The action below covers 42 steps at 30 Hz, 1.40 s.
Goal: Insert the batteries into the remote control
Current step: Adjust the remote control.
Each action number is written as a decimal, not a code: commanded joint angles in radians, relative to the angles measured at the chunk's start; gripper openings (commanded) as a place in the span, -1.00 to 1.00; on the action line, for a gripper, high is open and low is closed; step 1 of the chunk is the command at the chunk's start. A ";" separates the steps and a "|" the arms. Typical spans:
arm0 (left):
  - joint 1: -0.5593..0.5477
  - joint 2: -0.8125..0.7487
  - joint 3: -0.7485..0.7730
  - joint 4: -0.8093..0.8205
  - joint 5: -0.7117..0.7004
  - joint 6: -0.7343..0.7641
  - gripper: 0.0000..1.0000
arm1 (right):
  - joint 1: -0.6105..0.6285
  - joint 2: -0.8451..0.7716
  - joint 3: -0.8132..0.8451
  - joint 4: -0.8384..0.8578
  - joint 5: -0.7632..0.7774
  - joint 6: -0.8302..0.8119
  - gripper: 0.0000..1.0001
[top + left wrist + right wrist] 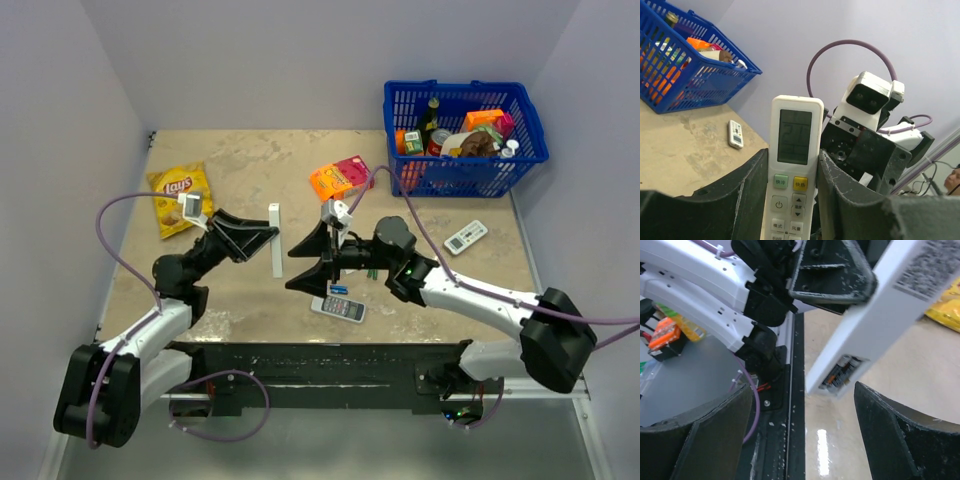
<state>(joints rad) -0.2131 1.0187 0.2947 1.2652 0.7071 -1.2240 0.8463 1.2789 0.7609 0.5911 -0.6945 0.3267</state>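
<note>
My left gripper (270, 238) is shut on the remote control (275, 240), a white remote held off the table that looks like a narrow bar from above. In the left wrist view its display and buttons (794, 145) sit between my fingers (747, 190). The right wrist view shows its back (875, 315), with the open compartment near the lower end. The batteries (841, 373), two dark cylinders, lie side by side inside it. My right gripper (292, 268) is open just beside that end, with nothing between its fingers (715, 430).
A blue basket (470, 160) full of groceries stands at the back right. A grey-white remote (466, 236) lies in front of it. Another remote (338, 307) and a small blue item (338, 290) lie under my right arm. A Lay's bag (180, 197) and an orange box (340, 178) lie further back.
</note>
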 commanded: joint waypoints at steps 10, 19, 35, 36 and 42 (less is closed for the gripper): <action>-0.022 0.024 0.027 0.592 -0.031 -0.143 -1.00 | 0.048 0.152 0.094 0.231 0.078 0.172 0.61; -0.022 -0.003 0.011 0.525 -0.038 -0.086 -1.00 | 0.046 0.024 -0.009 0.152 0.286 0.221 0.60; -0.022 0.011 -0.003 0.548 -0.078 -0.066 -1.00 | 0.092 0.160 0.017 0.326 0.237 0.353 0.66; -0.022 0.011 -0.005 0.545 -0.077 -0.063 -1.00 | 0.092 0.171 0.024 0.326 0.242 0.351 0.65; -0.022 -0.005 -0.019 0.539 -0.078 -0.042 -1.00 | 0.115 0.220 0.064 0.338 0.242 0.347 0.56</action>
<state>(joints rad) -0.2306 1.0344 0.2897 1.2713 0.6460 -1.3113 0.9466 1.4952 0.7582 0.8417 -0.4412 0.6601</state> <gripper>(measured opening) 0.440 0.801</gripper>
